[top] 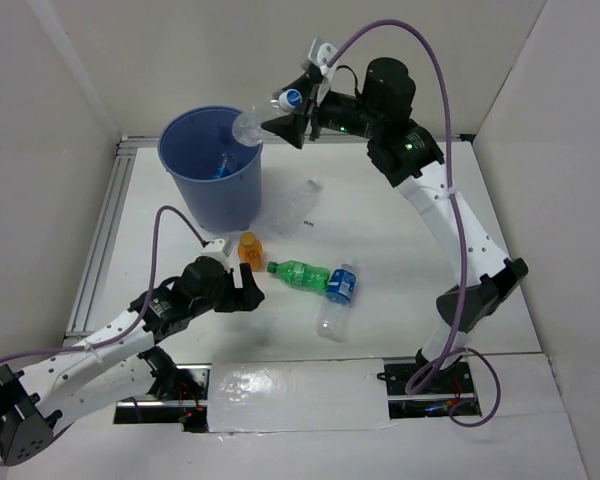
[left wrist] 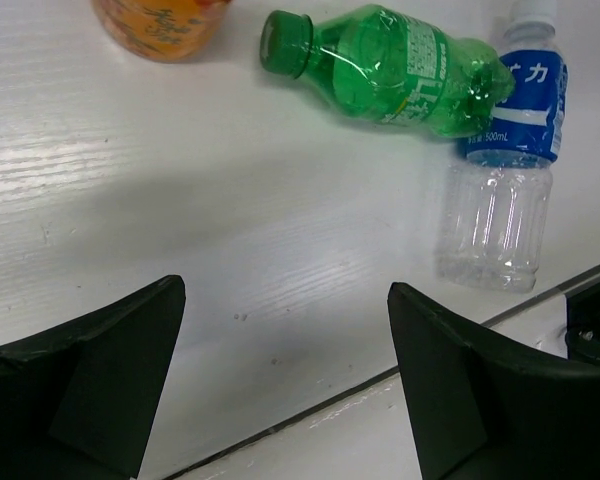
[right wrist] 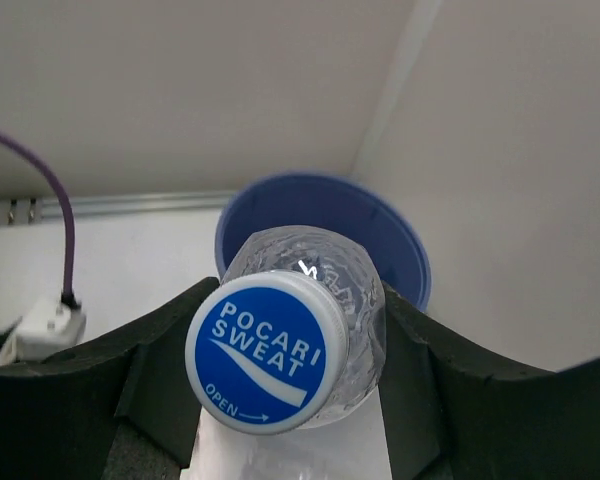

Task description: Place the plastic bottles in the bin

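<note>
Bottle (top: 250, 126) in right gripper (top: 280, 120) overhangs bin (top: 172, 162) rim.

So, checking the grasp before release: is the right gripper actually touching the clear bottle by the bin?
Touching. The right wrist view shows the right gripper shut on the clear bottle, a finger pressed against each side.

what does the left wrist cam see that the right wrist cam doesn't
Left wrist only: the orange bottle, green bottle and blue-label bottle on the table, beyond the open left tool. Right wrist only: the right tool shut on a clear bottle, cap toward the camera, with the bin beyond it. Both: white table, plus that arm's own tool.
</note>
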`<action>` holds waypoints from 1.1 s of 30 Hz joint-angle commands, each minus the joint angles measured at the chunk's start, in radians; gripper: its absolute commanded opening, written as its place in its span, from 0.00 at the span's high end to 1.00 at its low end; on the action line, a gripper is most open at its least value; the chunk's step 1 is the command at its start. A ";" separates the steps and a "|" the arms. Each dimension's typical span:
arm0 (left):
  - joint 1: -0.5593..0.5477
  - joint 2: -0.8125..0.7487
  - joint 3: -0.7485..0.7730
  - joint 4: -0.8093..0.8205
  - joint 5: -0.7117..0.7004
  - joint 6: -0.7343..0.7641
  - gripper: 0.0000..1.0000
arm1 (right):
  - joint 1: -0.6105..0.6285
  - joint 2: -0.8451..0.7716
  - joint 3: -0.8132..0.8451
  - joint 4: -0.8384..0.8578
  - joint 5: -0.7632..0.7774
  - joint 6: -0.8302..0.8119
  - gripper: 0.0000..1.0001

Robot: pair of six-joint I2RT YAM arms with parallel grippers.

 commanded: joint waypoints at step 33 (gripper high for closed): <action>-0.028 0.717 0.361 0.278 -0.589 0.200 0.00 | -0.310 -0.281 -0.568 -0.090 0.034 0.122 0.19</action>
